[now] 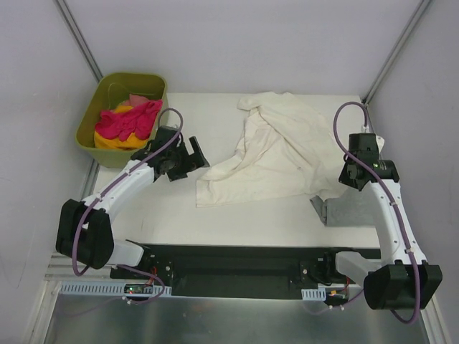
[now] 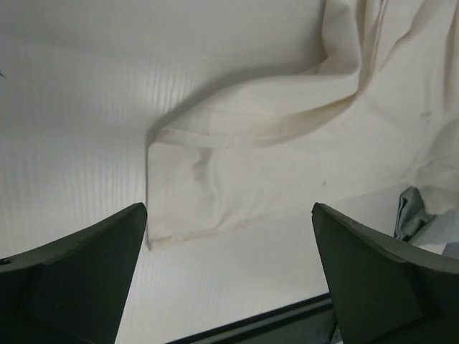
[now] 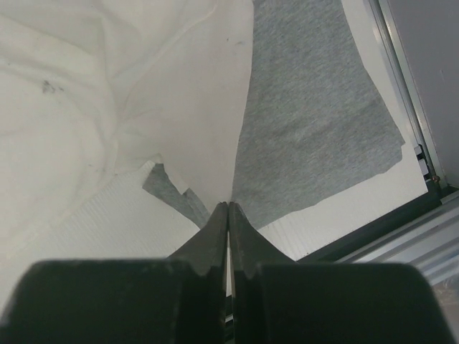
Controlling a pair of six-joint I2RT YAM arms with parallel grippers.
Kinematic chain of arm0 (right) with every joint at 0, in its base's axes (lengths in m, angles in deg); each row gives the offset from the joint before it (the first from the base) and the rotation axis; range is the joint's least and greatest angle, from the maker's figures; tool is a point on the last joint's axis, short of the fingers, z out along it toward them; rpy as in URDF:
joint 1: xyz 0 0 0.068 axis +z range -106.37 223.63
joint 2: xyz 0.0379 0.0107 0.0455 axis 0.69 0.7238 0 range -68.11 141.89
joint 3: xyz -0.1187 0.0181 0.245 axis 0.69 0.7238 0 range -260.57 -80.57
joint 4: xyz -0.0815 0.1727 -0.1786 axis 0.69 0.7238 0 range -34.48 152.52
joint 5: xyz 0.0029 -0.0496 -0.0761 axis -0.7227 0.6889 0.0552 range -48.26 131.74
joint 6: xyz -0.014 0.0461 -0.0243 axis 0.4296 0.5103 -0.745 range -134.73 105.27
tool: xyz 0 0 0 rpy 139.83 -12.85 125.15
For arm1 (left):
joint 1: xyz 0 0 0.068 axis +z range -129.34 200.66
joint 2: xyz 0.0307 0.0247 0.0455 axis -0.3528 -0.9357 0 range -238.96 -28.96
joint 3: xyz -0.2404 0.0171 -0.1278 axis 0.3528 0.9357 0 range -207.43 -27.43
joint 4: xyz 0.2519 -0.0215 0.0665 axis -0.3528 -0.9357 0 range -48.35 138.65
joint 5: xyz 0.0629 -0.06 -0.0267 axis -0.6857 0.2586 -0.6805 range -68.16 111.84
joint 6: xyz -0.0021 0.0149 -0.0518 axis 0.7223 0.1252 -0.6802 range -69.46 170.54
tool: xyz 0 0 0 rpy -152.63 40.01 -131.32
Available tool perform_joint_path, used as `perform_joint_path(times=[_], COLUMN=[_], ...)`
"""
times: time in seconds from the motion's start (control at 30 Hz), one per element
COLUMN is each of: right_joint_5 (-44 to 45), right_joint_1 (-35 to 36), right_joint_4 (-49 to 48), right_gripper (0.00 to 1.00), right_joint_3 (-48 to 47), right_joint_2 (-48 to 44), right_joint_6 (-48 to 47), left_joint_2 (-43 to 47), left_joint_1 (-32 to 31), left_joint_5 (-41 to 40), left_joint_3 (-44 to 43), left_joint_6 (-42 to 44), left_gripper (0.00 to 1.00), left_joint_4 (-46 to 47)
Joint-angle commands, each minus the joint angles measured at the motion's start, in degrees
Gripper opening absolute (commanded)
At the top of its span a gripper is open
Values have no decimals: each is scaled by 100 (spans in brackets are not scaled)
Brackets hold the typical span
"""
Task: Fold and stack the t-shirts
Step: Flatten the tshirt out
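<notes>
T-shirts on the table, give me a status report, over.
Left gripper open, by corner of cream shirt. Right gripper shut, holding edge of cream shirt. Cream shirt crumpled, unfolded, overlapping grey. Other shirts bunched in green tub.

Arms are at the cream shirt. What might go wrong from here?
The cream shirt lies over part of the grey shirt, so dragging it may pull the grey one along. The shut right tool holds the cream shirt's edge above the grey one. The open left tool faces a folded-over corner and may catch only one layer.

Pale grey walls (image 1: pixel 237 43) enclose a white table (image 1: pixel 237 222) edged by metal posts (image 1: pixel 77 32).
</notes>
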Motion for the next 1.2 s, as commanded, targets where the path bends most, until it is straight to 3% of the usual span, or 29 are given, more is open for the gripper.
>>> perform_joint_path(times=[0.0, 0.17, 0.33, 0.57, 0.6, 0.73, 0.87, 0.97, 1.17], right_joint_5=[69, 61, -71, -291, -274, -388, -554, -651, -810], right_joint_1=[-20, -29, -20, -20, -20, -20, -20, -20, -20], right_joint_4=[198, 181, 76, -329, -355, -557, -672, -733, -926], right_gripper=[1, 1, 1, 1, 1, 1, 1, 1, 1], right_joint_3=[-299, -167, -106, 123, 184, 307, 378, 413, 501], right_joint_2=[-23, -6, 38, -408, -488, -761, -928, -1007, -1192], right_joint_6=[82, 73, 64, 169, 248, 337, 363, 390, 443], left_joint_2=[-12, 42, -371, -1205, -1276, -1479, -1681, -1786, -1630], left_joint_1=[-189, -234, -444, -488, -488, -488, -488, -488, -488], left_joint_5=[771, 824, 904, 588, 570, 281, 157, 131, -63], left_joint_3=[416, 1023, 1016, 796, 761, 673, 497, 426, 242], left_joint_6=[21, -146, -137, -452, -497, -673, -655, -647, -393], left_gripper=[100, 99, 95, 65, 56, 37, 22, 2, 0], left_joint_4=[-402, -569, -613, -639, -639, -639, -639, -631, -639])
